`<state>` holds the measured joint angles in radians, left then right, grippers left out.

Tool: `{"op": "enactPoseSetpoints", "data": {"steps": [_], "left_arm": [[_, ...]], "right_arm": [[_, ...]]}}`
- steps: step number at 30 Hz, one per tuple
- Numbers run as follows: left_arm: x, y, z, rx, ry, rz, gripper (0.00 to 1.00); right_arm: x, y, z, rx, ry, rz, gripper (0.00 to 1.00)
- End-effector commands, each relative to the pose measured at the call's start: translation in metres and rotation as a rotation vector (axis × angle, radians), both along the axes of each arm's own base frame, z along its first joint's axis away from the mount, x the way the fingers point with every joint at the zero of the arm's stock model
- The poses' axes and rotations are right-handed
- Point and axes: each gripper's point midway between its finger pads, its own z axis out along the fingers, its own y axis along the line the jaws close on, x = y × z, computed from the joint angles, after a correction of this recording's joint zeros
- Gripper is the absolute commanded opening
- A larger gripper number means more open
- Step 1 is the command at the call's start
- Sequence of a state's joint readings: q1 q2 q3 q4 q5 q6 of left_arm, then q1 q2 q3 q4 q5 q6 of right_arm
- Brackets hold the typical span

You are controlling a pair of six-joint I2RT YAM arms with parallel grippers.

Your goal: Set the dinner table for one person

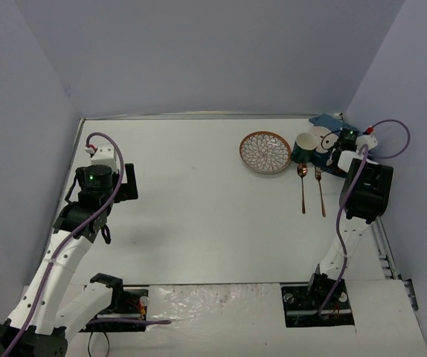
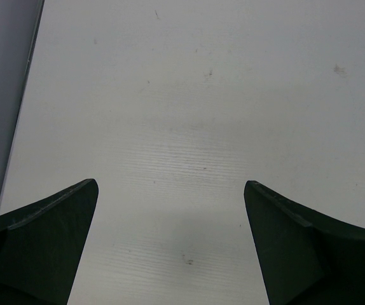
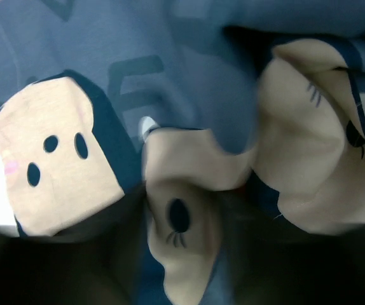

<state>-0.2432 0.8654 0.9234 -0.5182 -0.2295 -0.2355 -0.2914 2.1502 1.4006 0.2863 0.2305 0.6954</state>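
Occupying the middle of the top view, the dinner table [image 1: 198, 223] is a plain white matte top; no brand or label is legible on it, only faint scuffs in the left wrist view. Item: left gripper [image 2: 170, 189], fingers spread wide apart with bare tabletop between them, nothing held; it sits at about 9 o'clock of the table, near the left edge where the top meets the grey wall [image 1: 20, 149]. Item: blue placemat [image 3: 189, 57], at about 1 o'clock in the far right corner, bunched into folds, printed with cream bear faces and darker blue block letters; one letter shape resembles an "F", the others are cut off or creased and unreadable. Item: right gripper [image 1: 338, 143], down at the placemat; its fingers are only a dark blur low in the right wrist view, so whether they grip the cloth cannot be told. Item: patterned round plate [image 1: 265, 152], at 1 o'clock, flat. Item: teal mug [image 1: 303, 149], just beside the plate at its 3 o'clock. Item: copper spoon [image 1: 302, 187] and copper fork [image 1: 320, 192], lying parallel, just at 6 o'clock of the mug. Centre and near half of the tabletop carry no objects.
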Motion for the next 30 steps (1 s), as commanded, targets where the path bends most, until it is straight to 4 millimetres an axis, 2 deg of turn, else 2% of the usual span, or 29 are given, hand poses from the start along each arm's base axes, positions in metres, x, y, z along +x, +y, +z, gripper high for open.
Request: {"op": "enactPoseSetpoints", "data": {"steps": [1, 3, 4, 5, 7, 9, 13, 16, 18, 25, 30], "left_arm": [[0.011, -0.003, 0.024, 0.0, -0.078, -0.008, 0.97], [0.011, -0.003, 0.023, 0.0, -0.077, -0.008, 0.97], [0.011, -0.003, 0.024, 0.0, -0.077, -0.008, 0.97], [0.011, -0.003, 0.024, -0.002, -0.078, -0.009, 0.97], [0.011, -0.003, 0.024, -0.004, -0.079, -0.011, 0.97], [0.011, -0.003, 0.025, -0.005, -0.082, -0.011, 0.97], [0.01, -0.004, 0.027, -0.012, -0.09, -0.014, 0.97], [0.009, -0.005, 0.028, -0.017, -0.096, -0.017, 0.97], [0.009, -0.004, 0.029, -0.017, -0.097, -0.016, 0.97], [0.008, -0.006, 0.03, -0.023, -0.1, -0.023, 0.97], [0.007, -0.006, 0.03, -0.027, -0.103, -0.026, 0.97]], "right_arm": [[0.023, -0.013, 0.035, -0.032, -0.108, -0.009, 0.29], [0.029, -0.012, 0.049, -0.043, -0.139, 0.018, 0.08], [0.032, -0.011, 0.06, -0.053, -0.163, 0.032, 0.02], [0.034, -0.011, 0.075, -0.068, -0.192, 0.041, 0.0], [0.039, -0.009, 0.12, -0.115, -0.276, 0.052, 0.0], [0.041, -0.008, 0.156, -0.172, -0.329, 0.066, 0.0], [0.041, 0.005, 0.242, -0.26, -0.473, 0.107, 0.0], [0.042, 0.018, 0.254, -0.18, -0.573, 0.152, 0.0], [0.042, 0.028, 0.252, -0.173, -0.582, 0.18, 0.0], [0.046, 0.062, 0.261, -0.206, -0.613, 0.231, 0.0], [0.042, 0.083, 0.281, -0.29, -0.602, 0.252, 0.0]]}}
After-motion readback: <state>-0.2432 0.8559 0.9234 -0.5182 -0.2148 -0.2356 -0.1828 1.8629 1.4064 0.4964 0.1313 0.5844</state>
